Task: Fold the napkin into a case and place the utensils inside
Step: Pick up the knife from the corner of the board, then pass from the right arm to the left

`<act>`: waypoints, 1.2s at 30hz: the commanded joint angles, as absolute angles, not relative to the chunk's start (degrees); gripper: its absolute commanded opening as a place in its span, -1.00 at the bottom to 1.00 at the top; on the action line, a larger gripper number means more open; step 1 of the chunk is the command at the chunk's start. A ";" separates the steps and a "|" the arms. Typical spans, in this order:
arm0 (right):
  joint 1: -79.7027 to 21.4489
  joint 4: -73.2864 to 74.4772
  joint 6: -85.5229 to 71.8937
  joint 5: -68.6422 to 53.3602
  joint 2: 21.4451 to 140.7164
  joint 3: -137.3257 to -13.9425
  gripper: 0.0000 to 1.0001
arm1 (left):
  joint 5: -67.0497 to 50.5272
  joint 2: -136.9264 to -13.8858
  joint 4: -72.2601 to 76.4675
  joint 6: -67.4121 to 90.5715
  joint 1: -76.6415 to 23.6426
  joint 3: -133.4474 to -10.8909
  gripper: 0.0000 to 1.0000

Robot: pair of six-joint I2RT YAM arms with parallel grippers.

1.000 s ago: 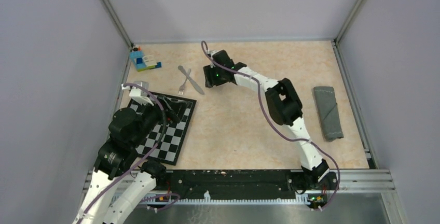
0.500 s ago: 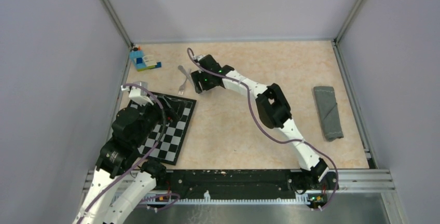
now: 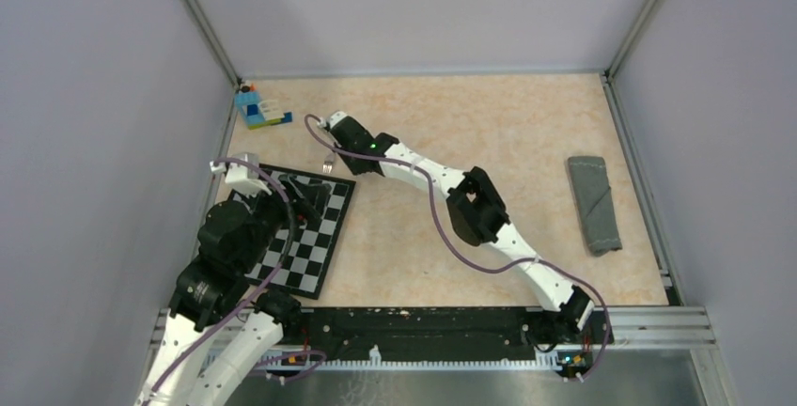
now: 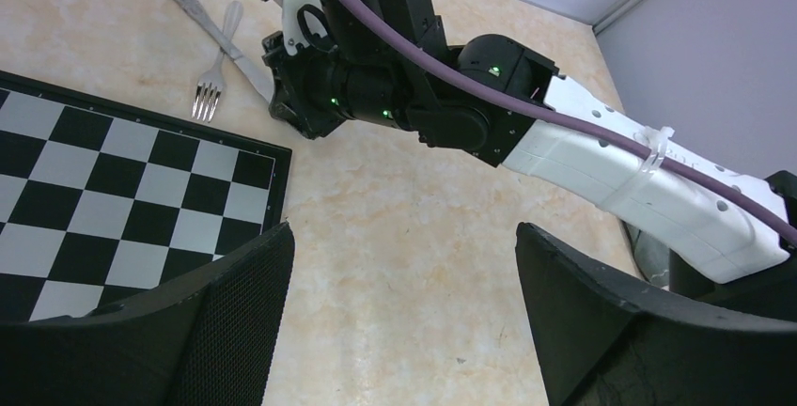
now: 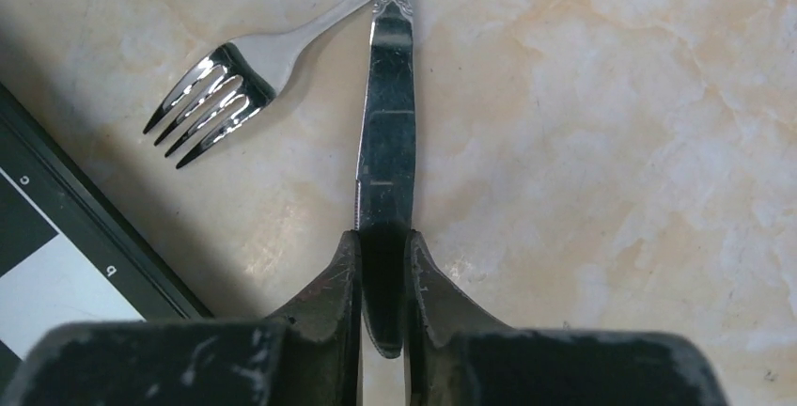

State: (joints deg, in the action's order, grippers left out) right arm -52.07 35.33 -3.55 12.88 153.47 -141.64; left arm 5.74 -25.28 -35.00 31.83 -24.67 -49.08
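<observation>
The silver knife (image 5: 385, 124) lies on the table, crossed over the handle of the silver fork (image 5: 216, 86). My right gripper (image 5: 382, 265) is shut on the tip end of the knife's blade, one finger on each side. In the top view this gripper (image 3: 340, 143) covers the knife, and only the fork's tines (image 3: 329, 163) show beside it. The napkin (image 3: 594, 204), folded into a narrow dark grey strip, lies far right, away from both arms. My left gripper (image 4: 404, 237) hangs open over the table by the mat's corner, holding nothing.
A black-and-white checkered mat (image 3: 310, 246) lies at the left, its corner close to the fork's tines. A blue toy-brick block (image 3: 257, 108) stands in the back left corner. Metal frame rails and grey walls border the table.
My right arm has reached left, from beside the utensils to over them, and its fingers have closed on the knife's blade. The left arm has barely shifted.
</observation>
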 commanded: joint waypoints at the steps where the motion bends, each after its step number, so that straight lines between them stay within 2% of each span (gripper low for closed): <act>1: -52.31 40.18 -2.63 10.87 149.67 -128.54 -1.00 | 7.12 -25.49 -34.50 32.66 -24.43 -50.12 0.84; 8: -48.96 25.85 -7.49 2.95 125.82 -95.29 -1.00 | 5.57 -26.15 -29.78 38.02 -24.43 -43.51 0.88; 11: -46.43 19.96 -10.21 -3.75 115.65 -81.35 -1.00 | 1.42 -29.38 -24.43 44.37 -24.43 -38.74 0.91; 14: -44.08 15.40 -12.76 -10.61 107.30 -69.72 -1.00 | -8.57 -37.57 -13.79 52.09 -24.38 -33.31 0.90; 17: -43.53 12.01 -15.03 -13.59 99.87 -60.05 -1.00 | -19.54 -50.42 1.35 58.29 -24.47 -29.80 0.79; 19: -43.27 10.44 -17.02 -14.76 95.08 -54.87 -1.00 | -20.48 -59.00 5.75 57.36 -26.17 -31.88 0.71; 21: -42.93 9.62 -19.11 -16.46 90.95 -51.03 -1.00 | -17.78 -67.09 5.44 51.11 -29.48 -36.83 0.65; 23: -42.16 10.34 -21.20 -18.55 87.51 -48.84 -1.00 | -17.26 -72.81 6.47 40.98 -31.89 -41.62 0.45; 26: -39.28 11.12 -24.48 -26.13 83.49 -46.14 -1.00 | -13.84 -70.84 11.01 24.82 -34.34 -39.52 0.38; 28: -37.27 12.35 -25.47 -32.80 81.76 -45.24 -1.00 | -21.27 -63.94 24.59 12.92 -35.16 -30.56 0.44; 30: -35.29 14.12 -25.64 -38.04 80.94 -44.92 -1.00 | -28.94 -58.38 35.19 2.21 -36.19 -22.58 0.59; 31: -34.84 15.30 -25.35 -40.01 80.72 -45.10 -1.00 | -30.61 -56.81 35.91 -3.58 -37.10 -20.92 0.59; 34: -34.20 19.37 -23.56 -43.38 80.51 -46.36 -1.00 | -31.54 -57.34 26.05 -16.62 -43.90 -23.51 0.60; 36: -33.88 21.14 -22.79 -44.93 80.63 -47.00 -1.00 | -32.26 -61.03 21.94 -24.81 -47.92 -26.32 0.74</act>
State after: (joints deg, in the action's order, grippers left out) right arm -34.46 17.63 -23.99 -35.88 82.76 -44.99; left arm -26.33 -56.66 22.81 -0.40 -41.54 -23.00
